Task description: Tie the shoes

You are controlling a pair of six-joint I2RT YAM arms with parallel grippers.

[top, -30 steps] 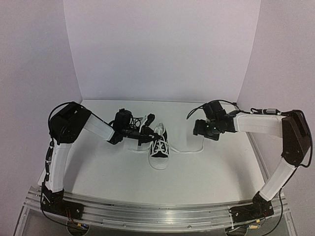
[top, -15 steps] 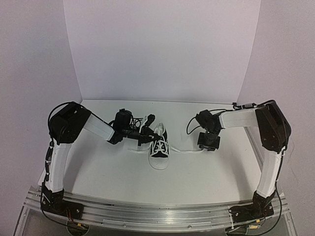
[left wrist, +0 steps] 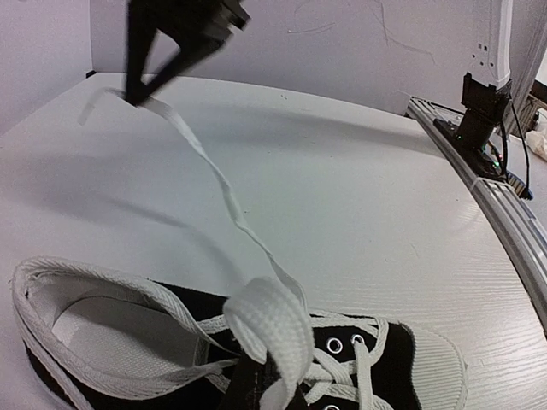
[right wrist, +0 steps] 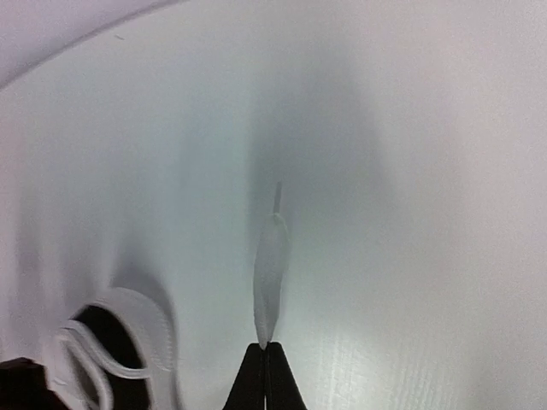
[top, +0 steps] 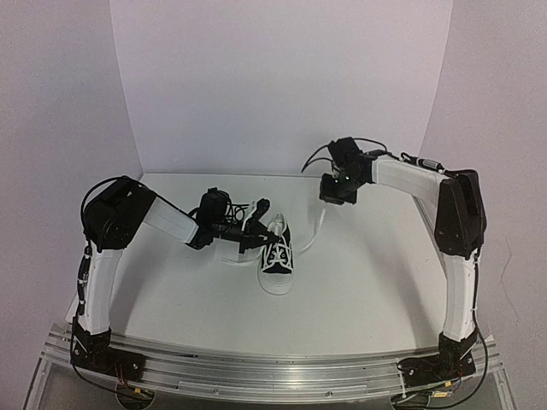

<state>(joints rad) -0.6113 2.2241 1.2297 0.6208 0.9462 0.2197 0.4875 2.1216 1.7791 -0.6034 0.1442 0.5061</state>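
The black sneaker (top: 278, 254) with white toe cap lies mid-table, toe toward the arms. My left gripper (top: 258, 232) hovers at its left side near the tongue. It is shut, and a wide fold of white lace (left wrist: 273, 320) runs down toward its jaws, which show partly covered at the bottom edge of the left wrist view. My right gripper (top: 336, 192) is raised behind and to the right of the shoe. It is shut on the end of a lace (right wrist: 272, 273), whose tip sticks out past the fingertips (right wrist: 265, 367). That lace (top: 312, 229) slopes from the shoe (left wrist: 171, 342) up to the right gripper (left wrist: 141, 90).
White walls enclose the table on three sides. The aluminium rail (top: 273, 367) with both arm bases runs along the near edge. The right arm's base and rail (left wrist: 483, 111) show at the right of the left wrist view.
The right gripper dropped to the lace lying right of the shoe, shut on its end, then rose up and back with it, lifting the lace. The left arm has not moved.
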